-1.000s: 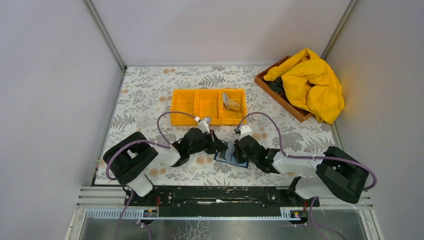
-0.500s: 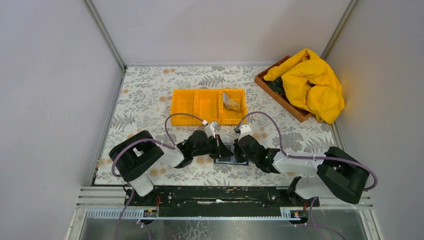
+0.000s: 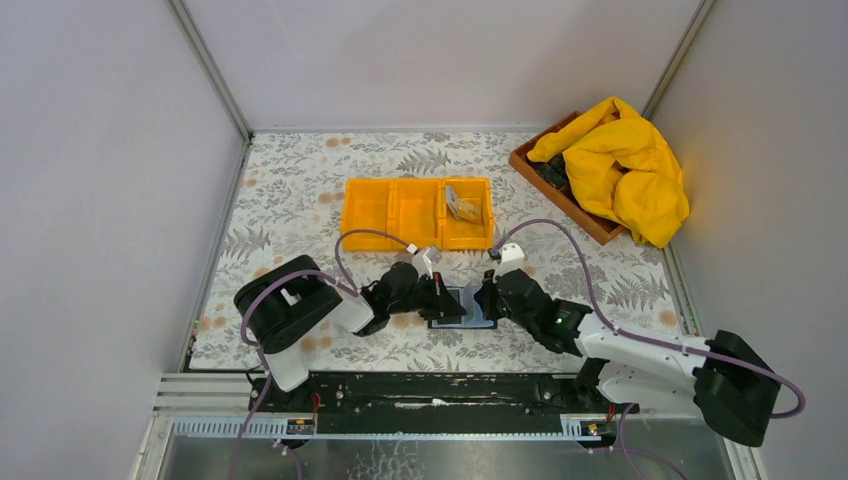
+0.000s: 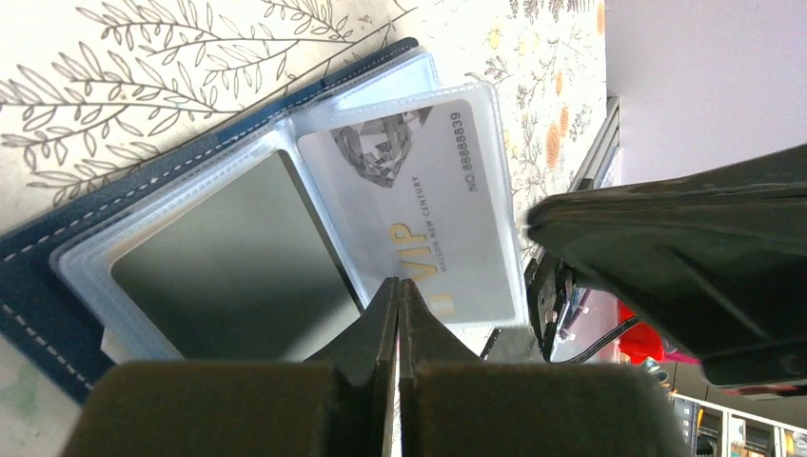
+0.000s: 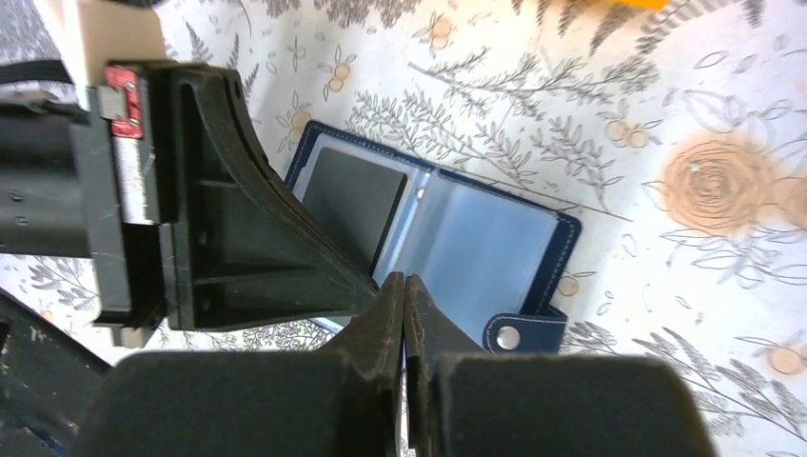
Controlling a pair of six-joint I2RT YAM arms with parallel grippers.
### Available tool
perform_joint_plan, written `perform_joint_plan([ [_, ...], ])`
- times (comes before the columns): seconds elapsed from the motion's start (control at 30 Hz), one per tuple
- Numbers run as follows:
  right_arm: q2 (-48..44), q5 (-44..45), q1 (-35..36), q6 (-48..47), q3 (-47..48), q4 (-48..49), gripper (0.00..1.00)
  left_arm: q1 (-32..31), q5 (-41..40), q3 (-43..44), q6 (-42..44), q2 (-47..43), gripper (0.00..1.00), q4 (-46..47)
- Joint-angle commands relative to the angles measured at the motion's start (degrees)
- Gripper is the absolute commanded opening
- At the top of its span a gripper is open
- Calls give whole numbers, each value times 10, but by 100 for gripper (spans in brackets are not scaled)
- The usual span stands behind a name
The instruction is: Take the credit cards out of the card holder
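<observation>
Floral table [image 3: 300,190], open card holder [image 5: 476,248] between left hand [image 4: 398,286] and right hand [image 5: 404,281], each with fingers together

floral table [image 3: 300,190]: card holder [image 3: 470,308], orange tray [image 3: 365,215], wooden box [image 3: 585,222]

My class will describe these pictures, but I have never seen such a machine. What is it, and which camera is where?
Two robot arms stand at the near edge of a flowered table: the left arm and the right arm. The wide picture looks down from above and behind them; the other two come from cameras on the wrists, showing each arm's jaws. On it lie an open blue card holder, an orange tray with cards in its right compartment, and a wooden box holding yellow cloth. Both pairs of jaws are shut, tips at the holder's clear sleeves, one showing a VIP card. Whether they pinch anything is unclear.
</observation>
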Motion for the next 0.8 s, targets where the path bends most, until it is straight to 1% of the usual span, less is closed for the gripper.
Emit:
perform_joint_plan([
  [0.0,-70,67,2,11,0,-51,0,-3,8,19,3,13,0,37],
  [0.13,-96,75,2,-4,-2,-52,6,-3,10,23,6,14,0,36],
  [0.17,-91,74,1,-8,0,-53,8,-3,9,23,6,15,0,36],
  [0.27,-54,70,2,-7,8,-54,21,-4,6,21,7,5,0,38],
  [0.3,-42,68,2,-3,7,-49,24,-4,2,18,8,1,4,36],
  [0.4,-23,61,2,5,-7,-15,27,-3,-23,11,15,-15,28,18],
  [0.43,-19,61,1,5,-10,-7,25,-3,-33,11,21,-21,37,8],
  [0.47,-15,61,-1,5,-12,-5,19,-3,-37,11,25,-24,43,0],
  [0.53,-8,59,-9,5,-12,-5,10,-4,-44,10,29,-27,53,-7],
  [0.6,1,43,-23,6,-12,-3,6,-4,-47,10,32,-24,56,-8],
  [0.67,12,20,-41,12,-16,3,1,-3,-47,11,34,-19,56,-7],
  [0.77,34,-13,-60,20,-22,12,0,-3,-50,9,34,-13,56,-2],
])
